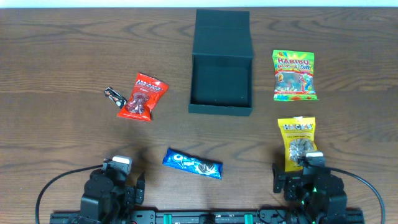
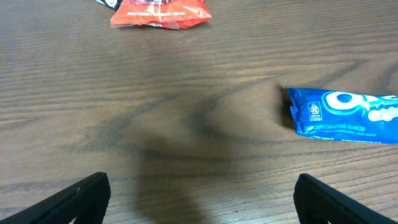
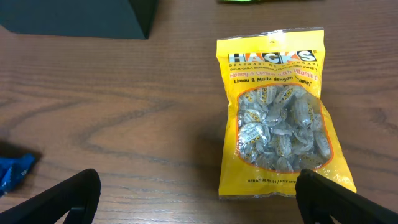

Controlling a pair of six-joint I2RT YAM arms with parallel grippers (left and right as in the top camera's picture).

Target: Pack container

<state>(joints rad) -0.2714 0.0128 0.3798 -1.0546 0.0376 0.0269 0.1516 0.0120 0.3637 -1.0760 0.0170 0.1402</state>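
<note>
Box open and empty mid-table, snacks scattered round it, both arms low at the near edge.

The container point(image 1: 221, 87) sits toward the far side of the table point(image 1: 62, 56). Its lid is folded back away from the arms, so the mouth faces up and either side can reach it. Nothing shows inside. All the snacks lie flat and apart from it:
- Haribo bag point(image 1: 295, 76) to its right.
- Hacks bag point(image 3: 273, 112) nearer, on the right.
- Oreo pack point(image 2: 345, 115) in front, between the arms.
- Red packet point(image 1: 143, 96) to its left, with a small dark sachet point(image 1: 115, 95) just beside it.

The left gripper point(image 2: 202, 205) is spread wide and holds nothing; the Oreo pack is ahead to its right. The right gripper point(image 3: 199, 202) is also wide and empty, with the Hacks bag just ahead. Each arm probably takes the snack nearest it first.
</note>
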